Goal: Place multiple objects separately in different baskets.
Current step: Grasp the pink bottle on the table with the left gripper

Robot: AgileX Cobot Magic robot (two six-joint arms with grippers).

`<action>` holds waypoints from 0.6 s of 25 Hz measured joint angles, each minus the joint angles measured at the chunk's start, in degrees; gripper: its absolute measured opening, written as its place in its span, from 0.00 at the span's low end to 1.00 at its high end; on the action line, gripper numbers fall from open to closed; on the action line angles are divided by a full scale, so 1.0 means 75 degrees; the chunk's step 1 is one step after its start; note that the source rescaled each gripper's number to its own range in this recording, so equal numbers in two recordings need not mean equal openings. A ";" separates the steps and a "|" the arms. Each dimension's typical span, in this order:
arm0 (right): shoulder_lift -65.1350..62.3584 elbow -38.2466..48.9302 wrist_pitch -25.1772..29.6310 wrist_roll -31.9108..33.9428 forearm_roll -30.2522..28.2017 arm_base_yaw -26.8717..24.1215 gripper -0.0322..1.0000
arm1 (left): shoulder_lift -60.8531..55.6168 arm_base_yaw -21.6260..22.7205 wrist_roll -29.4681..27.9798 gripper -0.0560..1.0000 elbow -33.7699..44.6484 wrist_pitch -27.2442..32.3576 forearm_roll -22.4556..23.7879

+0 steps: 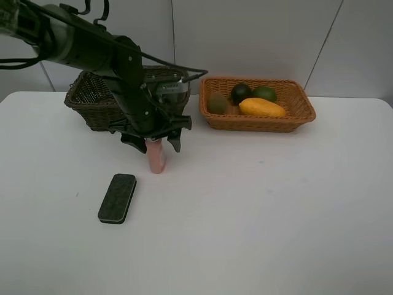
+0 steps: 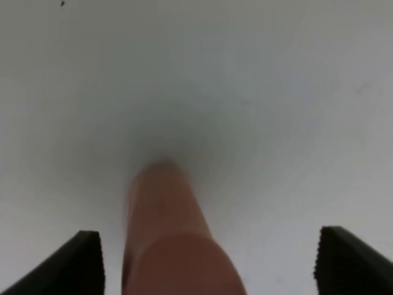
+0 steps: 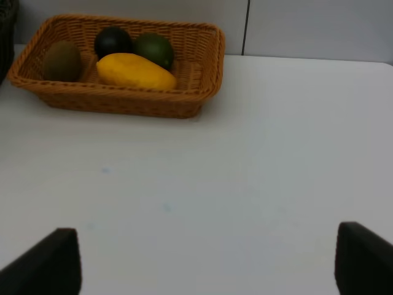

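1. The shallow orange-tan wicker basket [image 1: 304, 110] at the back of the white table [image 1: 258, 215] already holds four fruits: a long yellow mango [image 1: 262, 107], a fuzzy brown kiwi [image 1: 217, 102], a round green lime [image 1: 265, 93] and a dark round mangosteen [image 1: 241, 92].
2. The deeper dark olive-brown wicker basket [image 1: 89, 98] sits just left of the orange-tan basket; the arm hides most of its inside, so I cannot tell what it holds.
3. A small pink bottle [image 1: 156, 156] stands upright forward and left of the orange-tan basket. The left gripper [image 1: 157, 140] straddles its top, jaws spread either side and not pressing it.
4. A flat black eraser [image 1: 116, 198] lies further forward and left, untouched.
5. The right gripper [image 3: 206, 261] hangs with jaws wide apart and empty.
6. By my judgement, the fruit is sorted; bottle and eraser remain.
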 joint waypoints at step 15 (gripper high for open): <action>0.0000 0.0000 0.0000 0.0000 0.0000 0.0000 1.00 | 0.0058 0.0000 0.0028 0.33 -0.0019 0.0051 -0.0033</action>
